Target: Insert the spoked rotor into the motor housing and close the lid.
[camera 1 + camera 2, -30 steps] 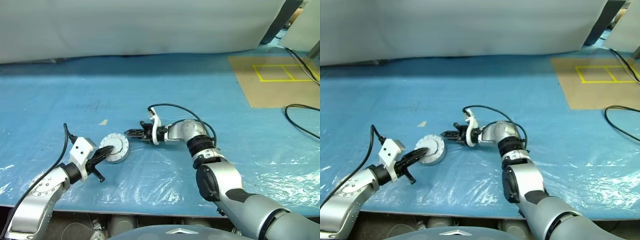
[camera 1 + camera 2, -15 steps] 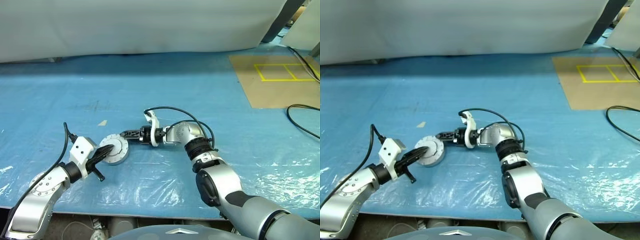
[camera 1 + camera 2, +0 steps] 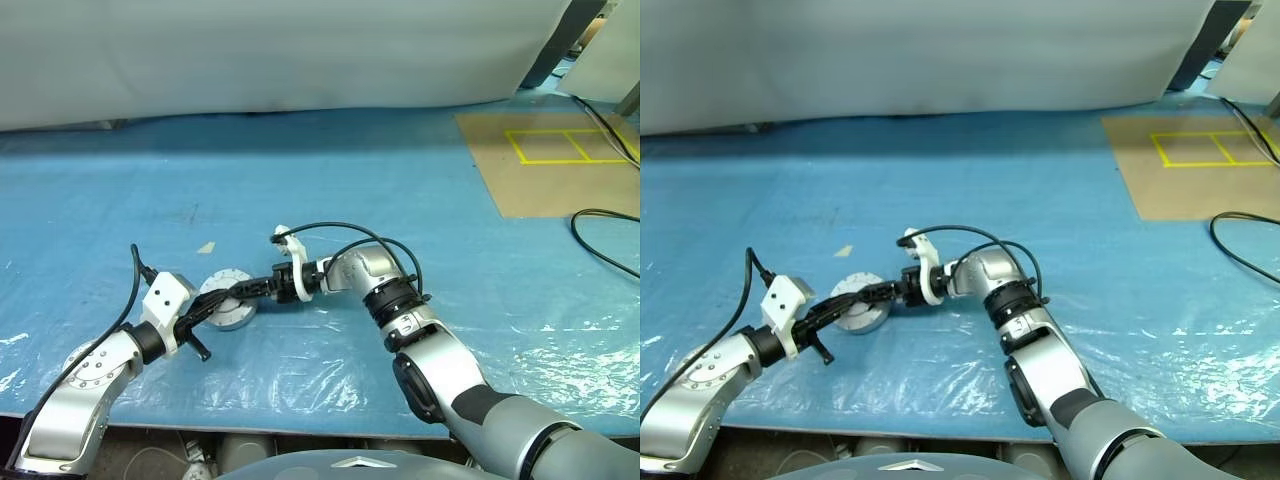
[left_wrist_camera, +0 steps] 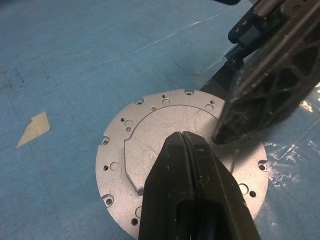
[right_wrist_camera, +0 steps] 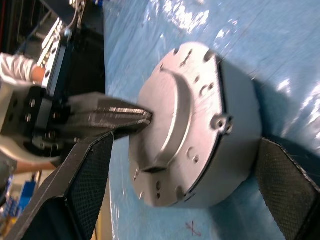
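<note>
A blue plastic sheet [image 3: 420,190] covered the table, wrinkled and shiny along the near edge. A small tan scrap [image 3: 206,246] lay flat on it. At the far right sat a brown board [image 3: 540,170] with yellow tape lines [image 3: 560,146], a black cable [image 3: 600,240] looping just beside it.

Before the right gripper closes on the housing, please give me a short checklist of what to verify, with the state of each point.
1. Lid seated flat on the housing: ok, it sits flush in the right wrist view.
2. Right gripper open wide enough: ok, one finger stands on each side of the housing.
3. Right fingers apart from the housing wall: ok, gaps show on both sides.
4. Left gripper shut, tip pressing on the lid: ok.
5. Rotor inside the housing: cannot tell, the lid covers it.
6. Housing flat on the blue sheet: ok.
</note>
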Controlling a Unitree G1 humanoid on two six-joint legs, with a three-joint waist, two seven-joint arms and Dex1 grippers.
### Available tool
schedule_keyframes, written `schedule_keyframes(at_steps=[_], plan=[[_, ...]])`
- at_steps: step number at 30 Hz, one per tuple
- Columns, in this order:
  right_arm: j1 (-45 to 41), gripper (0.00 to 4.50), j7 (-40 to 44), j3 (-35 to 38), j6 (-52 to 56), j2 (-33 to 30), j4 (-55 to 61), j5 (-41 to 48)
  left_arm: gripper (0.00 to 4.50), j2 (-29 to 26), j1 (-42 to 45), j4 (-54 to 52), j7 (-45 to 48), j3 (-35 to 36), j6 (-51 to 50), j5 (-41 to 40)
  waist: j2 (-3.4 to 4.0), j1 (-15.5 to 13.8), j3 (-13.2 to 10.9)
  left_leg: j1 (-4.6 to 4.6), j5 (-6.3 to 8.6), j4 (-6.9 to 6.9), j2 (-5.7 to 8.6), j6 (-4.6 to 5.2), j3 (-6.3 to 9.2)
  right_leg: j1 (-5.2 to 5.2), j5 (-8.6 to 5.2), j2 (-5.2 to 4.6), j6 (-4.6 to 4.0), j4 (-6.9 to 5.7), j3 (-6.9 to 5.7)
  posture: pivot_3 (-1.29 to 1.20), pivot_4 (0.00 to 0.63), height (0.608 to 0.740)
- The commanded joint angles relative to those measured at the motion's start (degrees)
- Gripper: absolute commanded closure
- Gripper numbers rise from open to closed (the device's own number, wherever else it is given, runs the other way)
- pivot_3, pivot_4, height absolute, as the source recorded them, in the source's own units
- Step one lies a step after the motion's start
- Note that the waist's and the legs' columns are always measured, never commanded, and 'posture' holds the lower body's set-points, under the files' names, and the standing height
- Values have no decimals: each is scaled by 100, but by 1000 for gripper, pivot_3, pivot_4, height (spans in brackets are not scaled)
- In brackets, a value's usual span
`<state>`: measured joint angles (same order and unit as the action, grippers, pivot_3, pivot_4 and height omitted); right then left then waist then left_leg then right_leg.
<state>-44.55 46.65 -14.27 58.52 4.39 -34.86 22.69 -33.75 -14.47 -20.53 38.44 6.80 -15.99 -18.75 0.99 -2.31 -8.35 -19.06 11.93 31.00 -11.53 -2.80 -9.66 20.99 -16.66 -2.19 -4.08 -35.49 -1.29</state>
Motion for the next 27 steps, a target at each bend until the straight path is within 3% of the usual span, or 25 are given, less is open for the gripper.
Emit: schedule_keyframes(at_steps=[1, 6, 7, 9, 14, 18, 27], plan=[[390, 49, -70, -219, 643, 69, -209, -63, 4500, -28, -171, 203, -29, -110, -129, 182, 1, 0, 4, -1, 0, -1, 1, 0, 0, 0, -1, -1, 1, 3, 1, 0, 150, 740], [-17, 49, -470, 1043, 1245, 564, -448, 574, 4500, -37, -189, 190, -25, -114, -119, 195, -7, 2, 9, -9, -1, -9, 2, -1, 0, 15, 5, 3, 9, 6, 2, 0, 150, 740], [-70, 230, -526, 1137, 1268, 609, -460, 617, 4500, -38, -185, 191, -26, -115, -114, 198, -7, -2, 9, -8, -1, -9, 3, -2, 0, 18, 13, 3, 22, 6, 1, 0, 150, 740], [-114, 696, -598, 1236, 1270, 650, -481, 677, 4500, -33, -182, 201, -32, -127, -91, 213, -7, -12, 9, -14, -1, -9, 4, -2, 1, 24, 15, 3, 25, 6, -1, 0, 150, 740], [33, 2396, -420, 928, 1428, 525, -282, 716, 4500, -41, -171, 231, -45, -163, -62, 256, -10, 1, 7, -35, 0, -9, 4, -4, 7, 37, 17, 4, 27, 6, -11, 0, 150, 740], [145, 3251, -349, 800, 1508, 434, -169, 692, 4500, -33, -179, 231, -56, -167, -48, 266, -11, 11, 8, -50, 3, -9, -1, -11, 16, 35, 17, 8, 27, 3, -16, 0, 150, 740], [69, 3356, -548, 936, 1295, 450, -328, 561, 4500, -1, -218, 195, -121, -157, 12, 286, -11, 14, 8, -24, 4, -8, 0, -11, 15, 22, 16, 7, 26, 3, -13, 0, 150, 740]])
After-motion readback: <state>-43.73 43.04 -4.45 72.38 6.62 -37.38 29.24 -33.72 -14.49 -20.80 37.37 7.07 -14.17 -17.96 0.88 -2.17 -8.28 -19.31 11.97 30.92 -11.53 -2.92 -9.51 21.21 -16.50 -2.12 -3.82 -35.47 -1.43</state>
